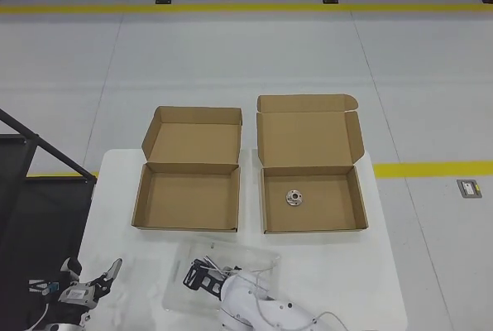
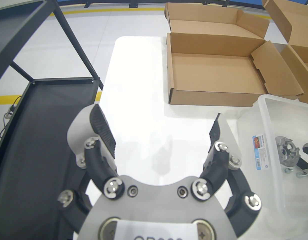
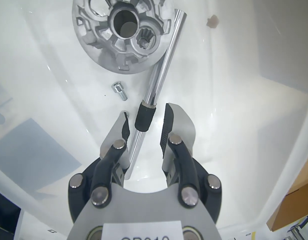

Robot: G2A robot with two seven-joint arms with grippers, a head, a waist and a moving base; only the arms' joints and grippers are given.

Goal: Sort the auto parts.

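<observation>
Down in the bin at the table's front edge, about the middle: right gripper, jaws apart, nothing clamped. Straddles the rod at its black sleeve, a pad on either side, nearer one pad than the other and seemingly touched by neither. Runs, by its long axis, straight out from between the jaws toward the hub, slightly aslant, far end against the hub's rim. Crosses the jaws' closing line nearly square, so looks well set for a pinch across the sleeve; by this judgement calls for no turn of the wrist, only a closing. Beside the rod, between hub and one fingertip: a bolt, apart from both, probably clear of the pinch. Worth watching on the lift: the far end dragging on the hub. Over by the table's front-left corner: left gripper, jaws wide apart and empty, well apart from the bin's parts, so plainly the farther arm. Toward the back edge, side by side: left box, open and bare, and right box, open with one round part inside.
</observation>
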